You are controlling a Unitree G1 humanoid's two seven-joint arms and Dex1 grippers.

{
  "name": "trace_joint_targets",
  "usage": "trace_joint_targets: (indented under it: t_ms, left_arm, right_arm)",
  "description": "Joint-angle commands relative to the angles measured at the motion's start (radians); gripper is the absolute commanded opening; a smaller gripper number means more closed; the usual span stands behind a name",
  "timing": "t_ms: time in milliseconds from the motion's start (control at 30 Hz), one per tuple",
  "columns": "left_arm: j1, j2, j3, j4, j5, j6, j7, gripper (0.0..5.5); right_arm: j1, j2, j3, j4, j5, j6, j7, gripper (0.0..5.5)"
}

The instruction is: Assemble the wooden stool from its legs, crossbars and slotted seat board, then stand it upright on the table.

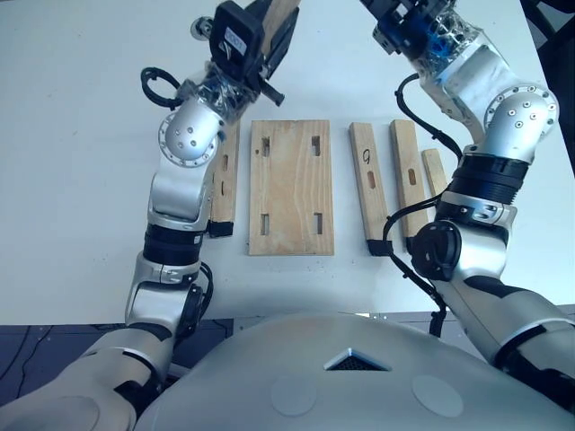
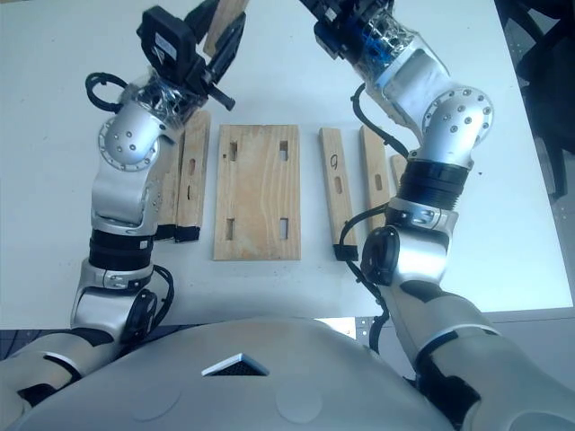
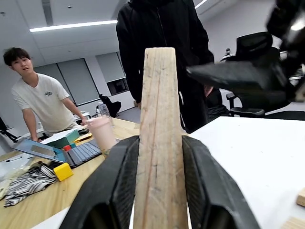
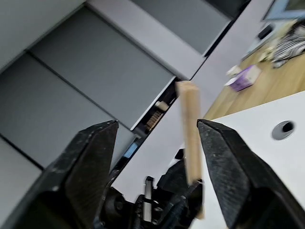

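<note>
Two legs point(image 1: 409, 180) lie flat just right of the slotted seat board point(image 1: 290, 187) on the table point(image 1: 81, 180), with more wood beside its left edge under my left arm. Farther out, my left gripper point(image 3: 159, 143) is clamped on a raised wooden piece point(image 3: 159, 95), probably a crossbar. Near it, my right gripper point(image 4: 157, 124) hangs with its fingers apart.

seat board point(image 1: 290, 189): bare wood, matt | table point(image 1: 72, 180): smooth wht, matt

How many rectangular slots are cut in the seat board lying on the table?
4, one near each corner of the seat board: far left, far right, near left, near right. None looks hidden.
</note>
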Motion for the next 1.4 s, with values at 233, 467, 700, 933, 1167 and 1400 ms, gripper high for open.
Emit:
trace_joint_targets:
  t_ms: [233,467,700,933,1167,1400]
  left_arm:
    - [0.056,-0.015,-0.044,-0.073,0.006,-0.024,-0.037,1.25]
    - [0.055,-0.027,-0.043,-0.055,0.018,-0.027,-0.034,1.25]
    - [0.059,-0.032,-0.047,-0.047,0.041,-0.027,-0.028,1.25]
    - [0.072,-0.025,-0.040,-0.041,0.041,-0.023,-0.032,1.25]
    - [0.065,-0.019,-0.003,-0.016,0.019,-0.008,-0.030,2.10]
    - [0.086,-0.012,0.078,-0.026,0.036,0.045,0.049,2.98]
  right_arm:
    - [-0.002,-0.023,-0.011,0.026,0.019,0.044,-0.070,3.40]
    - [-0.015,-0.030,-0.009,0.037,0.020,0.056,-0.060,2.41]
    - [-0.022,-0.050,0.028,0.044,-0.041,0.018,-0.041,1.27]
    - [-0.007,-0.044,0.038,0.051,-0.080,-0.029,-0.051,0.39]
    - [0.004,-0.026,0.083,0.017,-0.139,-0.112,-0.031,0.39]
    - [0.066,-0.065,0.161,0.037,-0.514,-0.494,-0.139,0.39]
